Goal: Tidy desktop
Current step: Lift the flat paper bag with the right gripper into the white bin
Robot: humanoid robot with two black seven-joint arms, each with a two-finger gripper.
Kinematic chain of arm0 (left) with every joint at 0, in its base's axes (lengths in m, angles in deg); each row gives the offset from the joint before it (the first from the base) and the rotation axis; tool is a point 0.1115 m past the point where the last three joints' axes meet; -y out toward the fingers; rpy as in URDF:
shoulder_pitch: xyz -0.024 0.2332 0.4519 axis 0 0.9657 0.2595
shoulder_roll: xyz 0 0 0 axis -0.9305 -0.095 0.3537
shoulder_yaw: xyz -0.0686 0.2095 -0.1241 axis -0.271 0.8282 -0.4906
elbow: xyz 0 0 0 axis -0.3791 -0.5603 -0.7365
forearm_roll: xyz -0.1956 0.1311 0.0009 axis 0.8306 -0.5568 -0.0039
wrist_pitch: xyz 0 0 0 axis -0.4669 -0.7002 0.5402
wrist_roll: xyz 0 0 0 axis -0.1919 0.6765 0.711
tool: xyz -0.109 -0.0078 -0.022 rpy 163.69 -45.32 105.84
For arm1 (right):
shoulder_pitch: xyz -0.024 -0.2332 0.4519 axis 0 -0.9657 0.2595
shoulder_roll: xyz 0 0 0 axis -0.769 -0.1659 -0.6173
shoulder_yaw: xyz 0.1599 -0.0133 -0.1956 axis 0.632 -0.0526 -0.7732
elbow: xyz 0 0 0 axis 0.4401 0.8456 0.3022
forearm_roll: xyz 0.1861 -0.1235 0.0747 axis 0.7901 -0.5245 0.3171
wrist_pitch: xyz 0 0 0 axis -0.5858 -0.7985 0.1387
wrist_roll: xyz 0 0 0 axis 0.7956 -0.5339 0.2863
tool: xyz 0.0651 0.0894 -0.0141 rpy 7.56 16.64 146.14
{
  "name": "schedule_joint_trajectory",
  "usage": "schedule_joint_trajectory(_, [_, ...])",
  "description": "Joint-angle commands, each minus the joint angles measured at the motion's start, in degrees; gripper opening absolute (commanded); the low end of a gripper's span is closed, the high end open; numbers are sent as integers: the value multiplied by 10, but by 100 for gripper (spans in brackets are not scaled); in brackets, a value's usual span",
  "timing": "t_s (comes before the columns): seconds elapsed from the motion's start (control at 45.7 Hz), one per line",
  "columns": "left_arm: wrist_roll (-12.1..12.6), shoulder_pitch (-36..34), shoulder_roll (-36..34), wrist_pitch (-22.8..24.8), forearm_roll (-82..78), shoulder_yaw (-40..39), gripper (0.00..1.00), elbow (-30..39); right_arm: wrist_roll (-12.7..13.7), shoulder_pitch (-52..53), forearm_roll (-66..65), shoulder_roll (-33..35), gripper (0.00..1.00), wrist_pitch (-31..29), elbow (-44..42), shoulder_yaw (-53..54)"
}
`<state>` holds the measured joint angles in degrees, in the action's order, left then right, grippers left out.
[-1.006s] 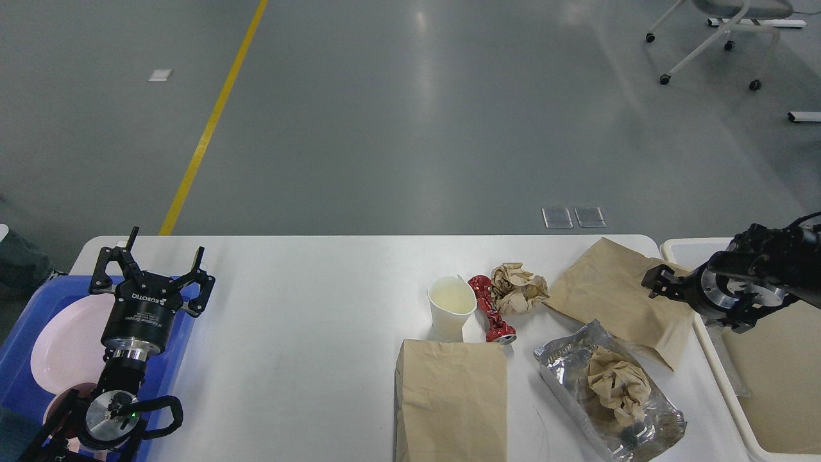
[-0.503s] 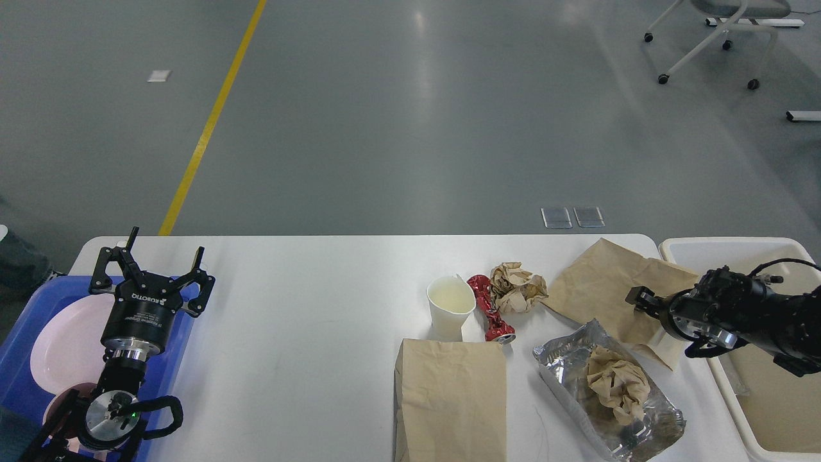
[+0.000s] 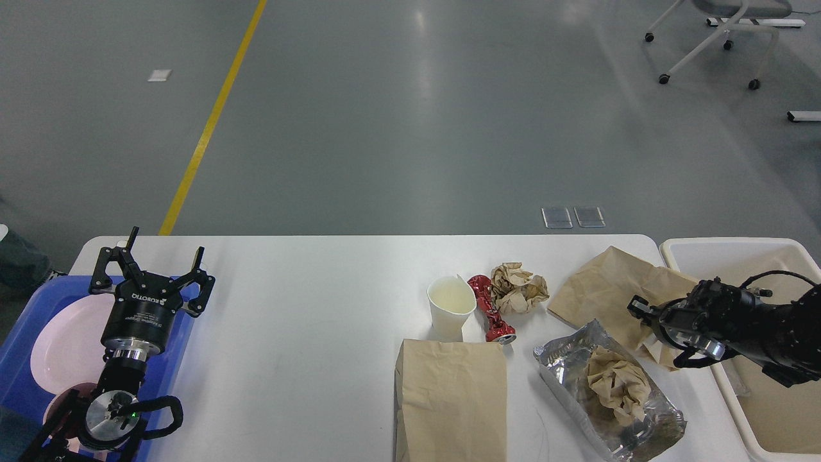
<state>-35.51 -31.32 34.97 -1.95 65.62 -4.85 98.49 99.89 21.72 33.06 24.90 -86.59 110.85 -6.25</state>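
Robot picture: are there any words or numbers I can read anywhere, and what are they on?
"ROBOTIQ", in white letters on the black body of the left gripper.
Smaller white print under it: too small to read.
The crushed red can: no print can be made out.
Nothing else readable.

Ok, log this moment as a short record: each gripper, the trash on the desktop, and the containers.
left gripper: open, empty, over the blue tray
right gripper: low over the far paper bag, jaw state unclear
desktop: holds paper cup, crushed red can, paper wad, near paper bag, foil pouch
blue tray: holds pink plate
cream bin: right of the desktop
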Motion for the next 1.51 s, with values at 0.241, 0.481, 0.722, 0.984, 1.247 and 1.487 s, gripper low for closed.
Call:
schedule_joint_trajectory(0.241, [0, 0, 0, 0, 0, 0, 96, 0, 1, 9, 28, 5, 0, 44, 25, 1])
schedule_joint_trajectory(0.481, [0, 0, 0, 0, 0, 0, 96, 0, 2, 35, 68, 13, 0, 31, 29, 0])
schedule_joint_trajectory(0.722, [0, 0, 0, 0, 0, 0, 96, 0, 4, 166, 60, 113, 0, -110, 115, -17])
schedule_joint_trajectory(0.984, [1, 0, 0, -1, 0, 0, 96, 0, -2, 367, 11, 178, 0, -279, 232, -138])
schedule_joint_trajectory(1.247, [0, 0, 0, -1, 0, 0, 96, 0, -1, 629, -65, 233, 0, -368, 408, -255])
schedule_joint_trajectory(1.487, [1, 0, 0, 0, 0, 0, 96, 0, 4, 778, -127, 269, 0, -411, 494, -320])
